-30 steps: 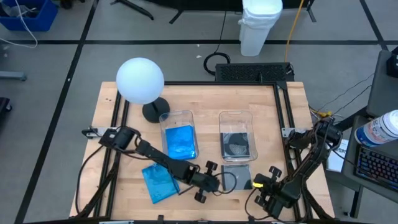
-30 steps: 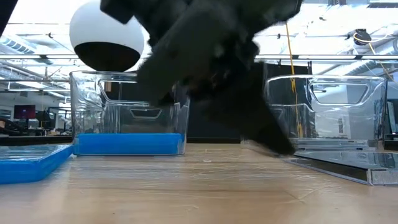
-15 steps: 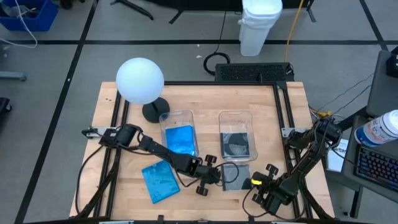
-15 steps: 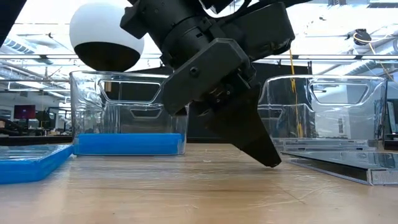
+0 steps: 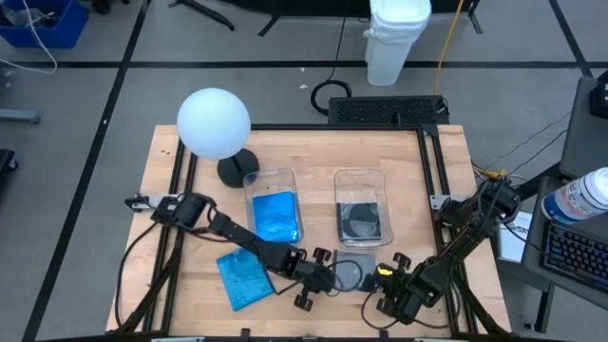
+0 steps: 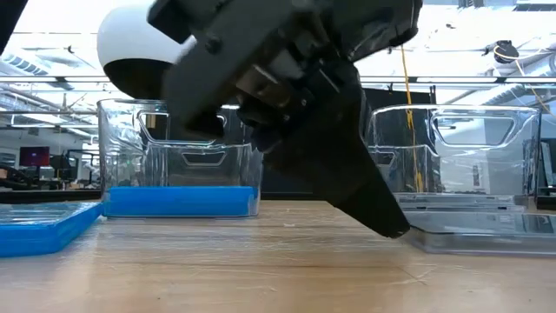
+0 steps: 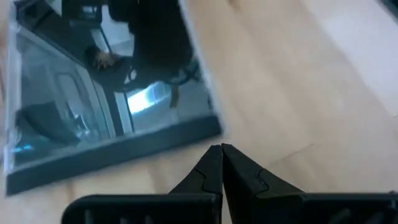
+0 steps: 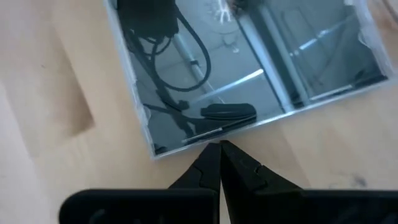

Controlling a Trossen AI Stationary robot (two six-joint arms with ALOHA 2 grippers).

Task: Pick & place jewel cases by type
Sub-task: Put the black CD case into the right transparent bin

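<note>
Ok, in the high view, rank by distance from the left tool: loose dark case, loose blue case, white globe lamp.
1. Dark case, right beside the left tool, toward the right arm.
2. Blue case, on the table's left side.
3. White globe lamp, at the far left corner.

Layout at the table's near edge. The left gripper [image 5: 330, 278] and the right gripper [image 5: 388, 276] flank a jewel case [image 5: 359, 269] lying flat on the table [image 5: 418, 171], one at each of its side edges. Beyond the grippers stand two bins [image 5: 362, 180]; each holds a case. Behind the left gripper, under its arm, a second loose case [image 5: 242, 277] lies on the table. A lamp [image 5: 215, 123] stands beyond the bins, far from both grippers.
</note>
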